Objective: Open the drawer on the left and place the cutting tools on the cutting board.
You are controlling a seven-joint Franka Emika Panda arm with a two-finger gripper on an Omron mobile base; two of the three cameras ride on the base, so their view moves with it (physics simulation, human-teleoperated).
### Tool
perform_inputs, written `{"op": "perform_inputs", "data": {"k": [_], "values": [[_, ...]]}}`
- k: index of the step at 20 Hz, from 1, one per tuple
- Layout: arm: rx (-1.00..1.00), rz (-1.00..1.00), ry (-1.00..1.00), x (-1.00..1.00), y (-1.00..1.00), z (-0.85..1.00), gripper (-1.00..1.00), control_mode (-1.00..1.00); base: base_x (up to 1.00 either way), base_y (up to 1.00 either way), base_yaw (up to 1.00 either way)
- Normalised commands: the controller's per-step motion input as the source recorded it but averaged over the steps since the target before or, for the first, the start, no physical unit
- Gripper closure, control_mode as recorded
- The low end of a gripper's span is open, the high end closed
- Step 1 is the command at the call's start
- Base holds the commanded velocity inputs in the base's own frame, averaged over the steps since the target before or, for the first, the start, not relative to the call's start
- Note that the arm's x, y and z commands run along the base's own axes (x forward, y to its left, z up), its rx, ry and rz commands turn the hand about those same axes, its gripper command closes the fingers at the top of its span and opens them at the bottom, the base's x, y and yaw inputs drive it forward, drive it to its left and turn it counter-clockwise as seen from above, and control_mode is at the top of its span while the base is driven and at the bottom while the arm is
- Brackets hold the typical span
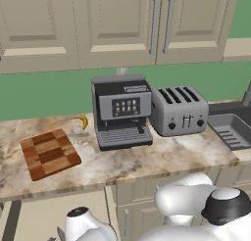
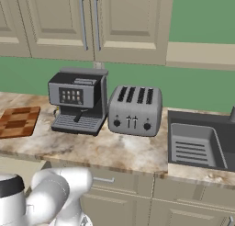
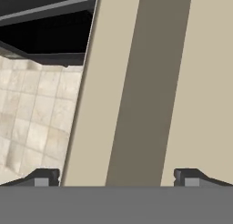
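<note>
On the left of the marble desk (image 1: 147,161), as the left base view shows it, the cutting board (image 1: 50,153) lies flat, a checkered block of dark and reddish wood, turned slightly askew. A small yellow banana (image 1: 83,121) sits behind it near the green wall. To the right of the board stands a grey coffee machine (image 1: 121,110), and just beside that a silver four-slot toaster (image 1: 179,110). A dark sink (image 1: 230,130) is set into the desk at the far right. Beige wall cabinets (image 1: 117,24) with vertical silver handles hang above. The white arm (image 1: 196,205) bends low in front of the desk's edge, reaching down toward the lower left.

From the right base view, the board (image 2: 18,121) is at the far left edge, well apart from the sink (image 2: 197,142) on the right. The coffee machine (image 2: 78,101) and toaster (image 2: 135,110) stand between them. Below the desk edge, a beige drawer (image 2: 114,181) front with a short silver bar handle (image 2: 104,179) is visible beside the arm (image 2: 55,193).

Through the hand view, the end effector (image 3: 116,178) has its jaws spread wide, holding nothing; its two dark fingertips (image 3: 43,177) stand far apart. Ahead of them is a beige panel (image 3: 113,95) with a darker stripe running along it. To the left, pale tiled floor (image 3: 32,109) shows, with a dark opening (image 3: 45,32) above it.
</note>
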Motion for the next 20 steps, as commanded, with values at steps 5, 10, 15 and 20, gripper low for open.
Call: {"op": "perform_inputs", "data": {"k": [5,10,15,20], "values": [[0.00,0.00,0.10,-0.19,0.00,-0.02,-1.00,-1.00,0.00,0.00,0.00],[0.00,0.00,0.02,0.00,-0.06,0.05,-1.00,-1.00,0.00,0.00,0.00],[0.00,0.00,0.00,0.00,-0.26,0.30,-1.00,-1.00,0.00,0.00,0.00],[0.00,0.00,0.00,0.00,-0.33,0.45,-1.00,-1.00,0.00,0.00,0.00]]}}
